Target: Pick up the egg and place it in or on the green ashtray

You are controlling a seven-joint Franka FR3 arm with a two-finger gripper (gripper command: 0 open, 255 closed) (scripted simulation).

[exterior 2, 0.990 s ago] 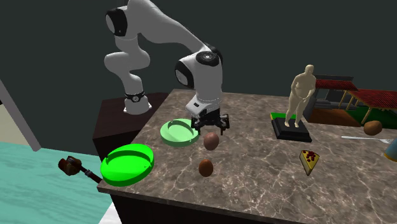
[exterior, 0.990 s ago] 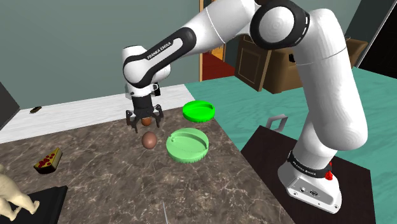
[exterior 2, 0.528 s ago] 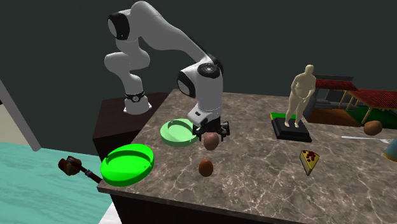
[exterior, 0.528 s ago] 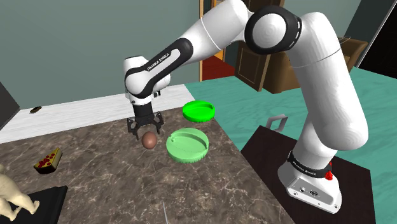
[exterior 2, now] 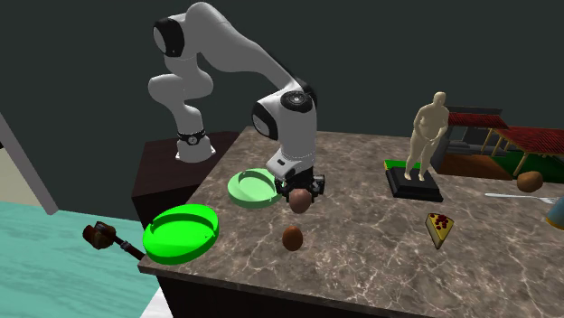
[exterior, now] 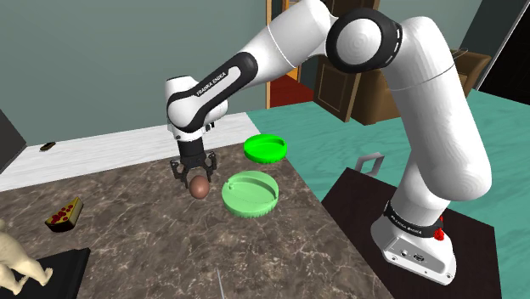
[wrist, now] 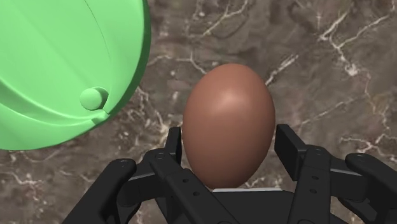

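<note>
While gripper (wrist: 227, 151) straddles it, egg (wrist: 229, 114) is brown (w/ soft sheen); smooth.

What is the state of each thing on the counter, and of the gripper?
egg: lying on the counter, not lifted
gripper: open, astride the egg
second egg: lying on the counter, apart
pale green ashtray: upright, empty
bright green plate: empty
statue: standing upright

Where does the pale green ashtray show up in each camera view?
Shoulder view: pale green ashtray mid-picture, right of the brown egg.
Second exterior view: ashtray left of centre, left of the egg closest to it.
Wrist view: ashtray close beside the egg.
Shared landmark: that egg.
</note>
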